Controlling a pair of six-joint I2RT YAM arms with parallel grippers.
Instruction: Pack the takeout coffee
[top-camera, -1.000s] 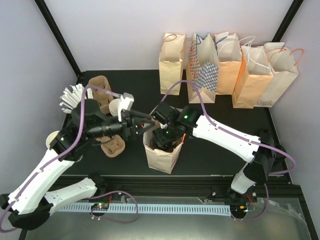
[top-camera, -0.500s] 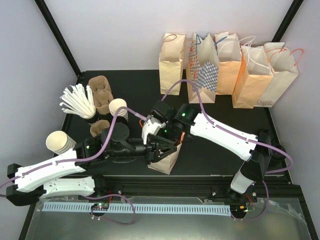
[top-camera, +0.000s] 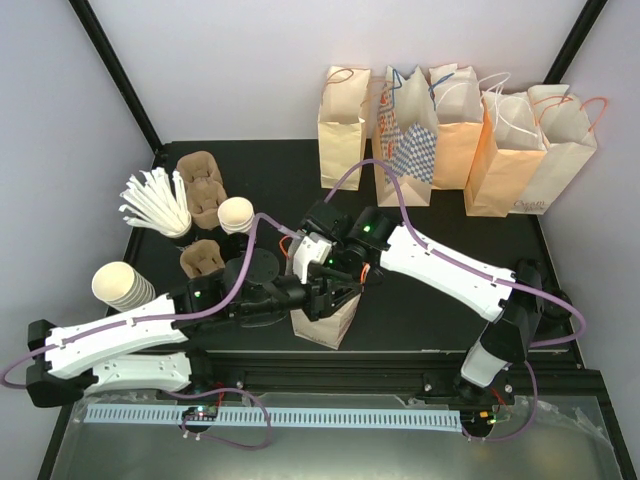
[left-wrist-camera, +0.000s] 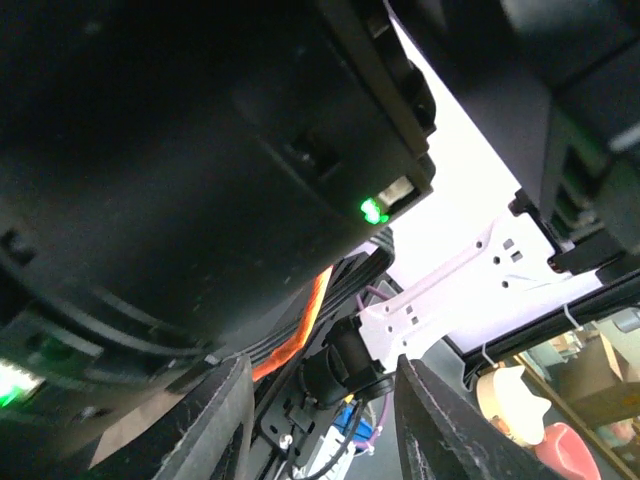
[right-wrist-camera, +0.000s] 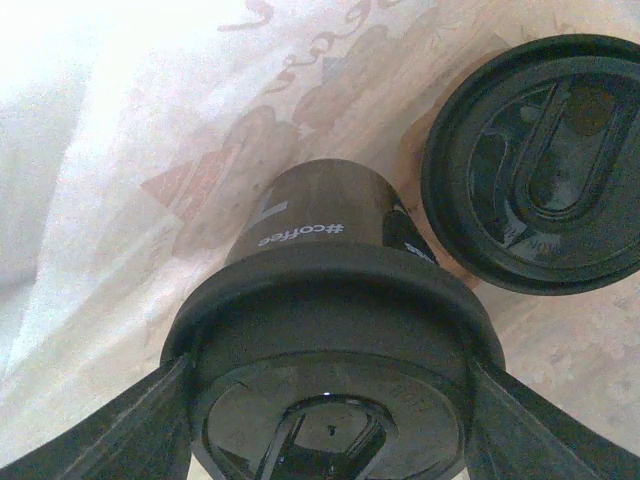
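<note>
On the bench (top-camera: 430, 200), the bag (top-camera: 330, 325) stands open with both arms at its mouth. My right arm reaches down inside. The cup (right-wrist-camera: 310, 225) sits directly under the right fingers (right-wrist-camera: 520, 440), which grip its black lid from both sides. It is upright, base toward the bag floor, beside a second cup (right-wrist-camera: 535, 165). I cannot tell whether it has touched down. Left fingers (left-wrist-camera: 215, 420) are spread, holding nothing.

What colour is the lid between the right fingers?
Black; the lid shows best in the right wrist view.
</note>
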